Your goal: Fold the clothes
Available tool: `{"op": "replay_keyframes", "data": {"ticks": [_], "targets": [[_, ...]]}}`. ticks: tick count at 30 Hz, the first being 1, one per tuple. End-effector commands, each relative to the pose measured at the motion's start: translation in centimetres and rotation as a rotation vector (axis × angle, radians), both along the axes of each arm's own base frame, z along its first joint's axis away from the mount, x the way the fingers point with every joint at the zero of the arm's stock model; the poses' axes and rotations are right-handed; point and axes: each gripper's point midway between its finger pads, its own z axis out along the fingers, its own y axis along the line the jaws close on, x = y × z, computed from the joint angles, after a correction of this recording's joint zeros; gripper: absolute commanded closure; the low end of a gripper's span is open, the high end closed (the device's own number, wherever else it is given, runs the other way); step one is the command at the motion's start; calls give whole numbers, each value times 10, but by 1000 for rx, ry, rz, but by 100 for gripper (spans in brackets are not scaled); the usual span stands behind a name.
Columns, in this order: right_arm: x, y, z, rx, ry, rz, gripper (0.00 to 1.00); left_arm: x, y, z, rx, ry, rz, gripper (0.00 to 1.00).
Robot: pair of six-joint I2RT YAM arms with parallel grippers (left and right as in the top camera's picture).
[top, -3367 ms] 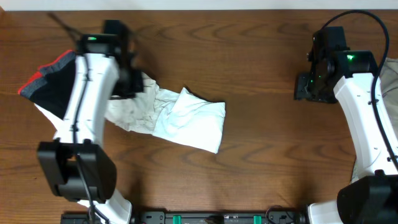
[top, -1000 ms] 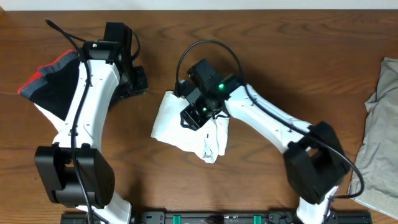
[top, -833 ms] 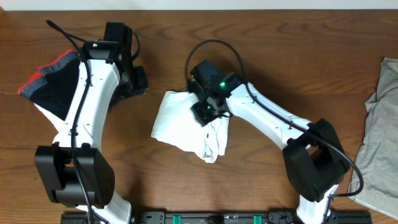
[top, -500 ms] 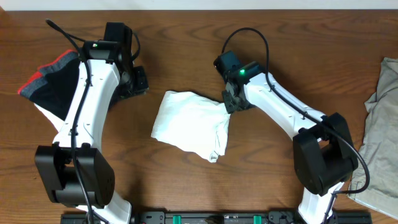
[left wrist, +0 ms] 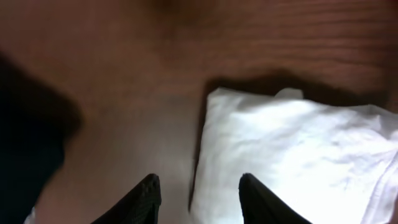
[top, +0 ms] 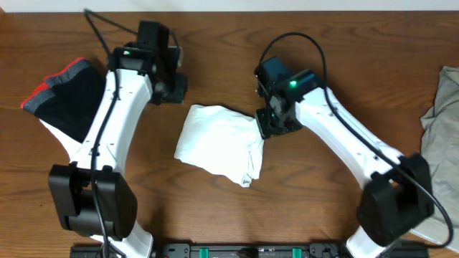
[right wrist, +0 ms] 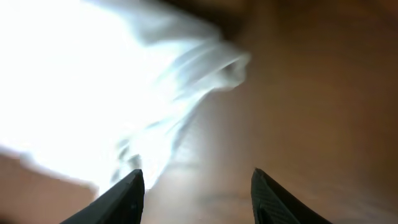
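T-shirt [top: 219,145]: white cotton, folded into one soft, roughly four-sided packet. It is mostly flat on top with light creases, and the cloth is bunched and rumpled along its right edge and lower right corner. It lies mid-desk, between the two arms.

Left wrist view: a rounded, puffy corner of the shirt [left wrist: 298,155] casts a dark shadow on the wood. Right wrist view: the shirt [right wrist: 74,93] is blown out bright, with a few folds trailing to a point (blurry).

Right gripper [top: 276,123] sits just beside the shirt's upper right edge. Its fingers are about half open with nothing between them [right wrist: 196,199].

Left gripper [top: 172,82] is near the upper left corner, apart from the shirt, also partly open and empty [left wrist: 199,199].

Desk [top: 323,43]: dark brown wood with visible grain.

Count:
- 1 white shirt
- 1 dark garment with red trim [top: 68,100] at far left
- 1 grey crumpled garment [top: 439,122] at the right edge
- 2 arms
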Motion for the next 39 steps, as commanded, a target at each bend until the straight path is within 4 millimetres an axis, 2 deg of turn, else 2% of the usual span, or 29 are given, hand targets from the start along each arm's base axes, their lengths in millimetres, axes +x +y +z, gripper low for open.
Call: {"op": "replay_keyframes", "data": {"ticks": [1,4,10,15,19,22,26,27,31,36,39], "targets": [[-27,28,1,123,100,71,48,6,-12,-14,0,4,-135,57],[-39,38,-6,130,120,99,48,11,-32,-26,-83,12,-198,56],[-68,70,-28,213,166,145,49,17,-48,-68,-105,79,-226,57],[-83,82,-53,239,175,135,49,6,-58,-108,-94,187,-246,57],[-85,80,-73,241,151,126,49,-11,-58,-126,-83,283,-243,57],[-74,64,-91,182,91,67,48,-33,-54,-129,-71,380,-235,57],[-54,45,-104,110,-5,26,46,-59,-47,-126,-58,492,-226,59],[-48,41,-104,95,-29,15,46,-65,-46,-125,-55,517,-224,62],[-22,33,-102,76,-120,-25,45,-82,-42,-123,-45,601,-150,67],[12,33,-93,128,-232,-2,44,-96,-38,-120,-32,670,-72,75],[31,32,-86,152,-303,24,43,-100,-38,-118,-27,691,-53,86]]}}
